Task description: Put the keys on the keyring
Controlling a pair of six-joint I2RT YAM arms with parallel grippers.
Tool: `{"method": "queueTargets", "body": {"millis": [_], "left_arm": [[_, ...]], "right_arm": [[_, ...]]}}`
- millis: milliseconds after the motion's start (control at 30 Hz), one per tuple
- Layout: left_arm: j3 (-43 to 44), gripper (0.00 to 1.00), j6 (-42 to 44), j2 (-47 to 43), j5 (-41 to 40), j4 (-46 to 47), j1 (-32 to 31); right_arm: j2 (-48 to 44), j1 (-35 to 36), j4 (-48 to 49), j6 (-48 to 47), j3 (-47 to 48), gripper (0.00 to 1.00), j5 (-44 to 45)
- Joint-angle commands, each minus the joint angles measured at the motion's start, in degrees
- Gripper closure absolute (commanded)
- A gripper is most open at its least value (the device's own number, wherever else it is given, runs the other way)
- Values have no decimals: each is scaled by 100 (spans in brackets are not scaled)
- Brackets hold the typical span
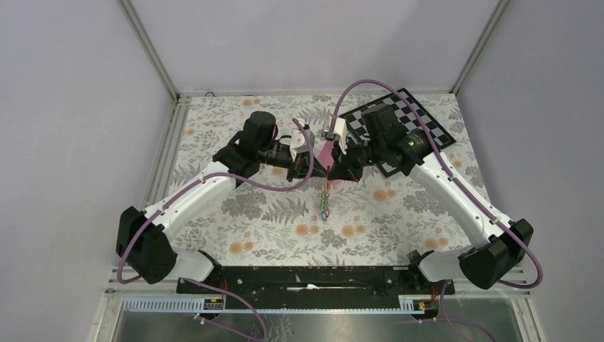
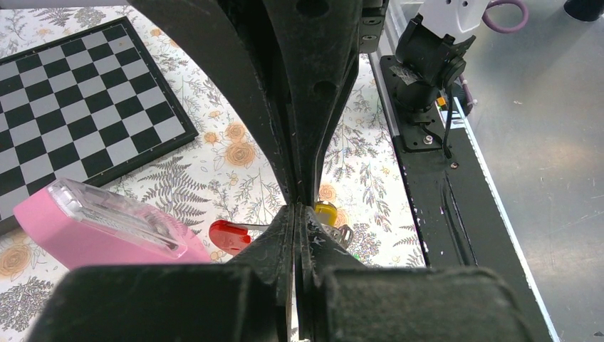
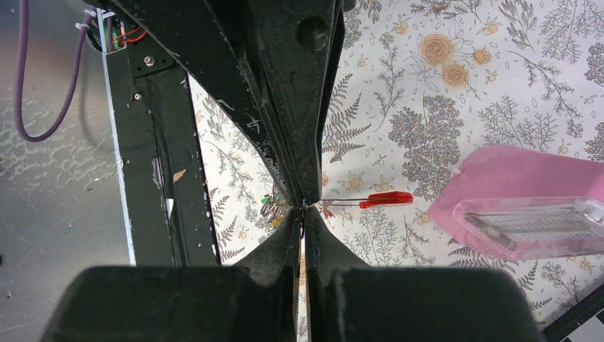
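The black left gripper [image 2: 299, 206] is pressed shut, with a yellow-headed key [image 2: 325, 212] just beside its tips. The black right gripper [image 3: 305, 206] pinches the thin wire end of the keyring [image 3: 384, 200] above the floral cloth [image 3: 498, 85]. The keyring's glossy red curved bar juts toward the smooth pink plastic pyramid [image 3: 513, 178].

Glossy plastic pyramid [image 2: 64, 239], matt floral tablecloth [image 1: 271, 221], glossy red keyring [image 3: 385, 200]

Floral print over the bench [image 1: 399, 214], black-and-white checks on the board [image 2: 71, 107], pink pyramid [image 2: 50, 228] (clear front), red-barred keyring [image 3: 384, 200].
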Motion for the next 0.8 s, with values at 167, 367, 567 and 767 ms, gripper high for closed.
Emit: {"method": "queueTargets", "body": {"millis": [167, 367, 567, 767], "left_arm": [[-147, 100, -392, -195, 285, 566, -22], [-230, 100, -555, -257, 356, 720, 10], [-276, 100, -695, -301, 396, 851, 46], [-380, 100, -1071, -354, 547, 1223, 132]], "right_arm": [[-271, 32, 350, 87, 126, 100, 56], [-376, -3, 391, 88, 23, 97, 83], [-439, -22, 415, 88, -41, 92, 75], [-581, -115, 527, 149, -210, 66, 44]]}}
